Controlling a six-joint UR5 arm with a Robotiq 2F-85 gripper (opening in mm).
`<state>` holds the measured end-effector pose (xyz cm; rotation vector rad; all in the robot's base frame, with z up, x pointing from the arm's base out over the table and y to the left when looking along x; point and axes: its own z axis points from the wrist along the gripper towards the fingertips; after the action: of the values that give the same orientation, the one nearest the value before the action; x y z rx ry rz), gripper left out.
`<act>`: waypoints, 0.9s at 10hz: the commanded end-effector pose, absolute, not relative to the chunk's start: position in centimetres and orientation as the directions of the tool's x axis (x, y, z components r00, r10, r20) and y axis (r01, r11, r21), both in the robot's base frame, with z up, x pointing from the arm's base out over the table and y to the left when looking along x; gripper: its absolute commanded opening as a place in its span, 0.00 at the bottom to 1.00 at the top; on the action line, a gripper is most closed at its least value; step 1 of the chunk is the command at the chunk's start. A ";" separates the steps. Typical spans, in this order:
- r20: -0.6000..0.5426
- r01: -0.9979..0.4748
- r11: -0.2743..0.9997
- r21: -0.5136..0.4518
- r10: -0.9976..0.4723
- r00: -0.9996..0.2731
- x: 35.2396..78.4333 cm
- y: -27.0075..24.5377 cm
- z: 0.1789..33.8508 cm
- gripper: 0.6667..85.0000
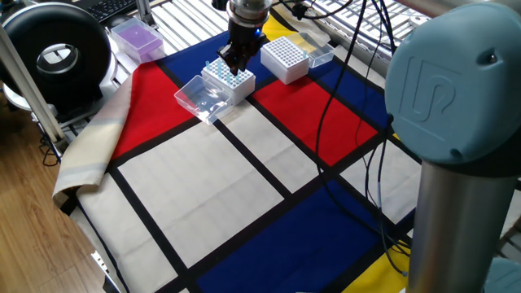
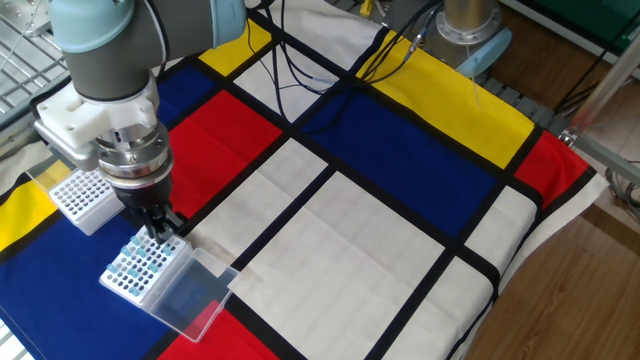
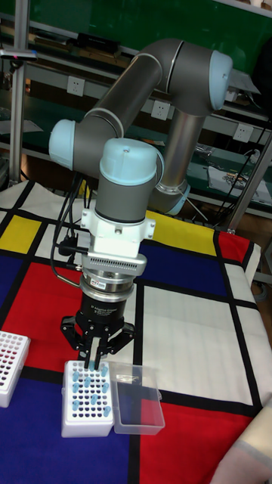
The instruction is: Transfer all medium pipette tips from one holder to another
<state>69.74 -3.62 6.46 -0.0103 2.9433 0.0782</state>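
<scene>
Tips (image 3: 92,395) mostly sat in their first rack (image 3: 85,426) while my hand (image 3: 94,366), pinched together over one, left the other rack (image 2: 82,197) seemingly empty.

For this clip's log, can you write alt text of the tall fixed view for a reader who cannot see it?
A grey UR5 arm points its gripper straight down over a white holder that carries scattered pale-blue pipette tips, fingertips at the holder's far edge. The holder's clear lid lies open to its right on a red, blue, yellow and white checked cloth; a second white holder sits at the left edge.
</scene>
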 end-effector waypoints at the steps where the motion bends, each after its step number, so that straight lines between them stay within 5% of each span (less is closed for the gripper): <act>1: -0.195 0.011 0.998 0.065 0.024 -0.980 69.7 -3.5 6.6 0.25; 3: -0.190 0.025 0.998 0.066 0.037 -0.981 69.6 -3.5 6.6 0.22; 5: -0.181 0.088 0.994 0.070 0.099 -0.979 69.6 -3.3 6.6 0.02; 9: -0.175 0.111 0.991 0.075 0.122 -0.977 69.6 -3.1 6.6 0.01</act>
<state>69.55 -3.32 6.47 0.1302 2.9561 0.0801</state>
